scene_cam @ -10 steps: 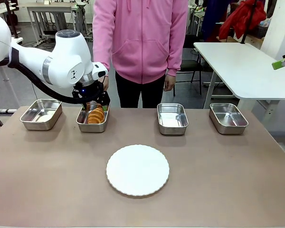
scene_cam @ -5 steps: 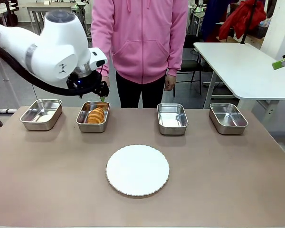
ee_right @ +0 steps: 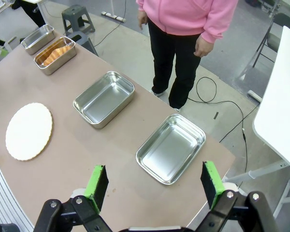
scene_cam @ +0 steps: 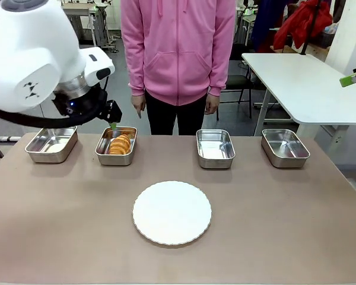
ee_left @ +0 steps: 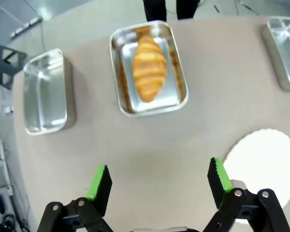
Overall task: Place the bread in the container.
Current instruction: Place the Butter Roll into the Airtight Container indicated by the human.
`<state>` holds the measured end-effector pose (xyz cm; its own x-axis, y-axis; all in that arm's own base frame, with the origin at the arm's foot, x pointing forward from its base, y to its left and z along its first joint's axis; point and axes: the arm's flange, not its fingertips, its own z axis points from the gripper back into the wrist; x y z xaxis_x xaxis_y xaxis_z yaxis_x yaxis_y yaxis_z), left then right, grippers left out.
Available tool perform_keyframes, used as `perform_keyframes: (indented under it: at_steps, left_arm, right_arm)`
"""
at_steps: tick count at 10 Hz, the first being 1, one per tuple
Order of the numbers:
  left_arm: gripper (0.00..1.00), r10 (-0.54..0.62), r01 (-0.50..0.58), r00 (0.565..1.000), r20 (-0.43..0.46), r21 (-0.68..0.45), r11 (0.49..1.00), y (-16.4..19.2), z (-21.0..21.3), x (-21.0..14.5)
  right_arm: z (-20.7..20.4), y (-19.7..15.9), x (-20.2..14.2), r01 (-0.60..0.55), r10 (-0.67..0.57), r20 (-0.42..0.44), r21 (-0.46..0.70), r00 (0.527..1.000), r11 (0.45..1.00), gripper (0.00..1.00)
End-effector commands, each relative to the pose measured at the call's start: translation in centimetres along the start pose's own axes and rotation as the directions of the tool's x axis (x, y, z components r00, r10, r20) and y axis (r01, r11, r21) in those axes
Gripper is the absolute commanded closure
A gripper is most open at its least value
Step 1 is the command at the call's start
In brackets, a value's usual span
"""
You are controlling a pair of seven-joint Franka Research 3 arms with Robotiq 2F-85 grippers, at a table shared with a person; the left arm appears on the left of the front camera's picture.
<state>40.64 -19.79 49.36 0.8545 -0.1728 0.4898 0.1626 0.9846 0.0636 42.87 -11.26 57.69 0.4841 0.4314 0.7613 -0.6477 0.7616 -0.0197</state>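
Fingers of the left gripper stand spread wide with nothing between them, raised above the counter near the back-left edge of the steel container with the bread. From the front, that gripper hangs just above and left of the container. Inside the container lies the bread, a golden ridged croissant stretched along the pan's length (its tapered ends point toward the short sides), apart from the fingers. The left wrist view shows the same croissant resting in its pan, with another steel pan beside it. Fingers of the right gripper are likewise parted and empty, held high over the counter's right end, above two empty steel pans. A person in a pink hooded top stands at the far side, hands hanging down.
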Motion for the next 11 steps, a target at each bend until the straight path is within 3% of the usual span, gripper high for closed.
perform_keyframes:
  at_steps: [1,5,11]
  left_arm:
    - [0.00,0.001,-0.003,0.999,-0.035,-0.054,0.999,0.3,0.6,-3.2]
    - [0.00,0.013,-0.018,0.997,-0.072,-0.073,0.997,1.3,-0.5,-7.3]
    - [0.00,0.029,-0.032,0.997,-0.070,-0.045,0.998,0.5,-0.3,-6.3]
  right_arm:
    - [0.0,0.0,0.1,0.000,-0.001,0.019,0.011,1.000,1.000,0.00]
    - [0.0,0.0,0.1,0.000,-0.001,0.019,0.011,1.000,1.000,0.00]
    - [0.0,0.0,0.1,0.000,-0.001,0.019,0.011,1.000,1.000,0.00]
